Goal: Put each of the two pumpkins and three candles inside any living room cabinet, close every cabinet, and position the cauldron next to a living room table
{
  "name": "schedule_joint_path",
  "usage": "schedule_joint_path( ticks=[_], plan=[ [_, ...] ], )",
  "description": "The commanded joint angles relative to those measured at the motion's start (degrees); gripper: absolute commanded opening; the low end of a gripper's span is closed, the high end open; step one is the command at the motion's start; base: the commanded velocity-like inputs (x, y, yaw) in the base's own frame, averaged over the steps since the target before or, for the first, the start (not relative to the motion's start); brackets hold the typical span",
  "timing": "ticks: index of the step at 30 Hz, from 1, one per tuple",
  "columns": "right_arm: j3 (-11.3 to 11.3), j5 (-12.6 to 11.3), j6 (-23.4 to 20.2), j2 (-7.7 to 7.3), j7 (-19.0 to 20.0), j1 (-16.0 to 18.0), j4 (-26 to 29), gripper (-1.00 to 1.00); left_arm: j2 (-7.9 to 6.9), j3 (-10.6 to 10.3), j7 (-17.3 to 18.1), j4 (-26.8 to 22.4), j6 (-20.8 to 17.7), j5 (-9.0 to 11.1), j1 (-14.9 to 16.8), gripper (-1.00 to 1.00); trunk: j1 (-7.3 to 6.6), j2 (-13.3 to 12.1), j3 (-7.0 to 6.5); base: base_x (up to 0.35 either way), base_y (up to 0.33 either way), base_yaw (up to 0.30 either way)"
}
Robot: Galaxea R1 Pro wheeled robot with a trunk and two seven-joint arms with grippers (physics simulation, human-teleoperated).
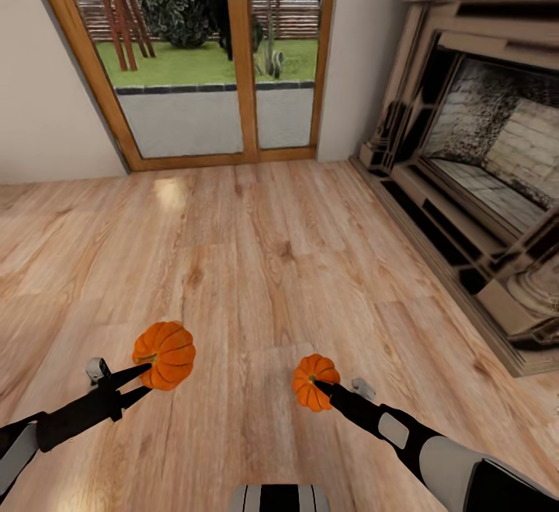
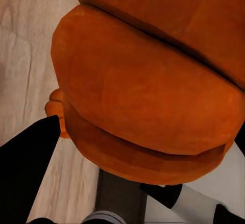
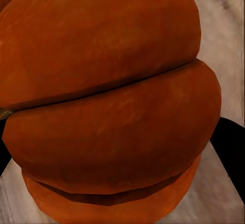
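Left arm: stretched forward, low over wood floor (image 1: 256, 263)
Left gripper (image 1: 141, 384): squeezing bigger pumpkin (image 1: 164, 354)
Right arm: stretched forward too
Right gripper (image 1: 320, 386): squeezing smaller pumpkin (image 1: 312, 381)

Bright, even daylight enters through the glass door (image 1: 210, 61) at 12 o'clock, leaving a pale glare patch on the floor (image 1: 171, 192). Shadows are faint. Straight lines lean at the edges; wrist views are soft close-ups.
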State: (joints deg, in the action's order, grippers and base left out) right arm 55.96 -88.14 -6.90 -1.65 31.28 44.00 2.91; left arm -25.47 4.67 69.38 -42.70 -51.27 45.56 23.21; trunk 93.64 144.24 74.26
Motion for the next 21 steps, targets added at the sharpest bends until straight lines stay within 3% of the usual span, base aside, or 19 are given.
schedule_joint_path(
  ticks=[1,21],
  plan=[
    [0.4,-0.6,-0.4,-0.02,0.0,0.0,0.0,-1.0,-0.02,0.0,0.0,0.0,-0.3,0.1,0.0,-1.0,-0.03,0.0,-0.25,0.0,0.0,-0.227],
    [0.4,-0.7,0.0,0.06,0.0,0.0,0.0,-1.0,-0.02,0.0,0.1,0.0,-0.3,0.1,0.0,-1.0,-0.55,-0.3,-5.82,0.0,0.0,-0.234]
  ],
)
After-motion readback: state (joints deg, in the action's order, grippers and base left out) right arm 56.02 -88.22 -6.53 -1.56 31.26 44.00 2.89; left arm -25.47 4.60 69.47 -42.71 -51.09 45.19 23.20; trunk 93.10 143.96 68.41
